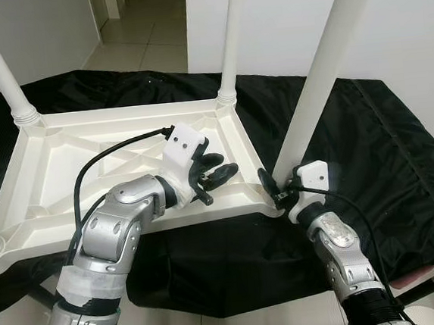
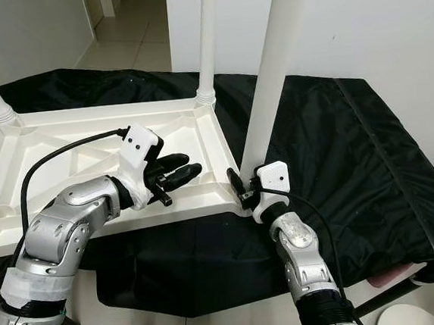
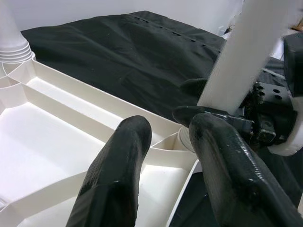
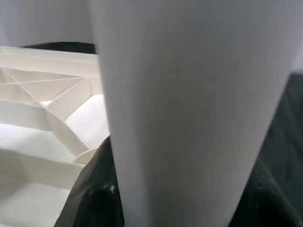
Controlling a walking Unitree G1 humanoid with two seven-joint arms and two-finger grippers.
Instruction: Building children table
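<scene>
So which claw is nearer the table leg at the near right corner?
Right. The right claw is around the base of that white table leg. The left claw hovers open over the upturned tabletop, beside that corner, not touching the leg.

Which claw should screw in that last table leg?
Probably the right claw: it is already closed around the leg at the tabletop's near corner. The left claw hovers open beside it.
</scene>
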